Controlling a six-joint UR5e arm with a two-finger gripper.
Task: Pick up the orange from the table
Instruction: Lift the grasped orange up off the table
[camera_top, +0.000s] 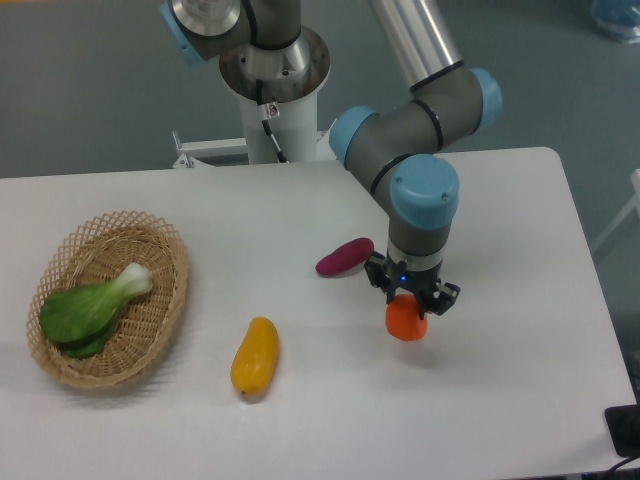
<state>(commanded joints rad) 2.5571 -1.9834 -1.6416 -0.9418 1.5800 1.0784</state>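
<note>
The orange (405, 321) is a small bright round fruit right of the middle of the white table (520, 250). My gripper (409, 307) points straight down with its dark fingers shut on the orange's sides. The top edge of the fruit is hidden behind the gripper. Whether the orange still touches the tabletop or hangs just above it cannot be told from this view.
A purple oblong vegetable (344, 257) lies just left of the gripper. A yellow-orange mango-shaped fruit (255, 356) lies near the front. A wicker basket (150, 330) holding a green leafy vegetable (90, 307) stands at the left.
</note>
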